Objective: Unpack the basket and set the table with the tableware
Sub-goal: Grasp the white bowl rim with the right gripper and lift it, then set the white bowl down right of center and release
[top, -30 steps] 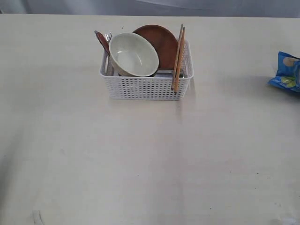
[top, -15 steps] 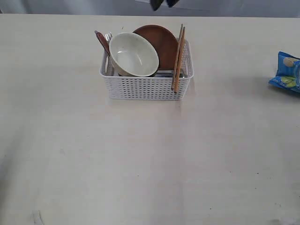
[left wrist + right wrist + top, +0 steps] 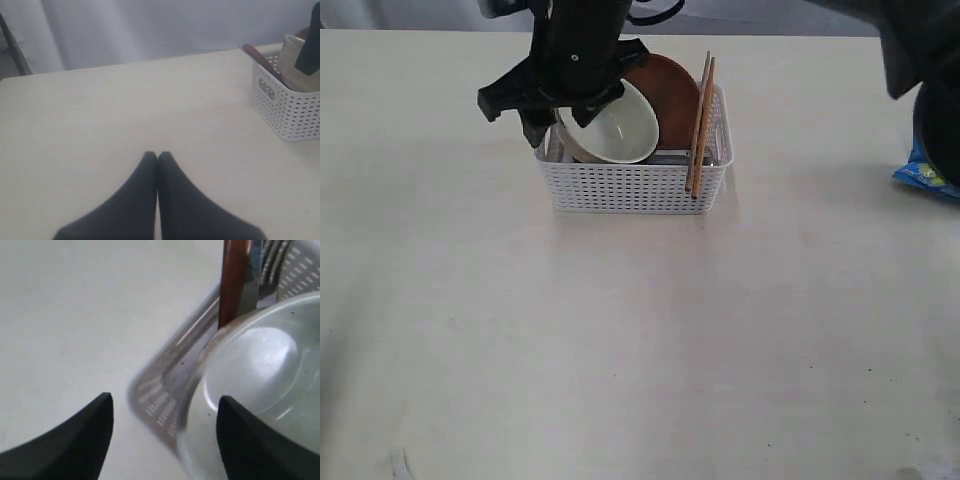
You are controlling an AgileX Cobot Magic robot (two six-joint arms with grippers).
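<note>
The white basket (image 3: 635,187) stands on the table (image 3: 620,350) at the back middle. It holds the cream bowl (image 3: 625,135) tilted on edge, the brown plate (image 3: 675,95) behind it and two chopsticks (image 3: 700,120) leaning over the right rim. My right gripper (image 3: 558,125) hangs open over the basket's left end, one finger outside the corner, the other over the bowl (image 3: 250,390). Beside it stand the wooden spoon (image 3: 234,280) and fork (image 3: 272,260). My left gripper (image 3: 158,155) is shut and empty, high over bare table left of the basket (image 3: 290,110). Knife and cup are hidden.
A blue chip bag (image 3: 925,172) lies at the right edge, partly covered by a dark part of the right arm (image 3: 920,50) close to the camera. A pale curtain (image 3: 150,25) hangs beyond the table's far edge.
The right arm has come down from the top of the view and its open gripper now hangs over the basket's left end. Basket and contents have not shifted.
</note>
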